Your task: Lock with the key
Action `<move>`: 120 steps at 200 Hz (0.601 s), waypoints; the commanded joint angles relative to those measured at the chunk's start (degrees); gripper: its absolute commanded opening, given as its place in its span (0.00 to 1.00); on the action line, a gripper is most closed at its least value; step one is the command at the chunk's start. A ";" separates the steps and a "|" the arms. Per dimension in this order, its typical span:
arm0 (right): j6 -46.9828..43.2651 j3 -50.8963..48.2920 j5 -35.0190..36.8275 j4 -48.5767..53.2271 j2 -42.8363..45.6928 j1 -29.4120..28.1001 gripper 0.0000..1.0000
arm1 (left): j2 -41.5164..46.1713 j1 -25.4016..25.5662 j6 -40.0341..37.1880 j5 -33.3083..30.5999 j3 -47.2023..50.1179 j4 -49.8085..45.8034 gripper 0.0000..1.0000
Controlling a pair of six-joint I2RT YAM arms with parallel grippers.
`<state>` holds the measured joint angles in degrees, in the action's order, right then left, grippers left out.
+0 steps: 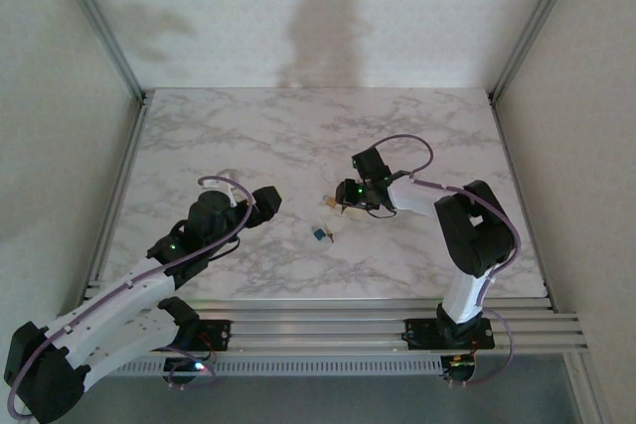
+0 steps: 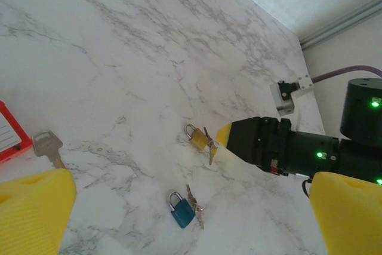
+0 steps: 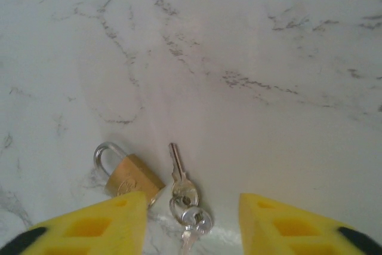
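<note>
The right gripper is spread and empty. The keys lie flat at its twelve o'clock, the brass padlock at ten o'clock. The keys are likely light, stiff and slippery, so pinch a key head. The left gripper is spread too.

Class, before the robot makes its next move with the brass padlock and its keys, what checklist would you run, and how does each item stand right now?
1. Right claw open and empty: ok.
2. Keys lie between its fingers: ok.
3. Brass padlock clear of the fingers: not ok, one finger covers its corner.
4. Key inserted in the brass padlock: not ok, the keys lie beside it.
5. Shackle pushed shut: ok.
6. Left claw open, away from the brass padlock: ok.
</note>
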<state>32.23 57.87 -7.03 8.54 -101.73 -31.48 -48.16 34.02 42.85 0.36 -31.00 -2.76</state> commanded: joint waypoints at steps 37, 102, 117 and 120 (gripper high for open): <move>-6.74 2.79 7.21 8.46 14.35 -0.70 0.71 | 3.05 -0.63 0.23 -6.17 1.11 -0.58 0.99; -12.82 -3.49 16.99 9.88 33.43 -1.57 0.99 | 4.04 -0.80 2.02 -15.89 1.75 -0.31 0.99; -13.76 -5.99 18.77 9.12 37.76 -1.58 0.99 | 3.96 -0.88 2.79 -18.43 1.87 -0.41 1.00; -13.91 -6.54 19.28 8.91 38.76 -1.63 0.99 | 3.91 -0.86 2.79 -18.79 1.86 -0.33 1.00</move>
<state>21.41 55.31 6.48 16.32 -68.20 -32.88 -44.80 33.65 44.18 -11.94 -30.00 -2.87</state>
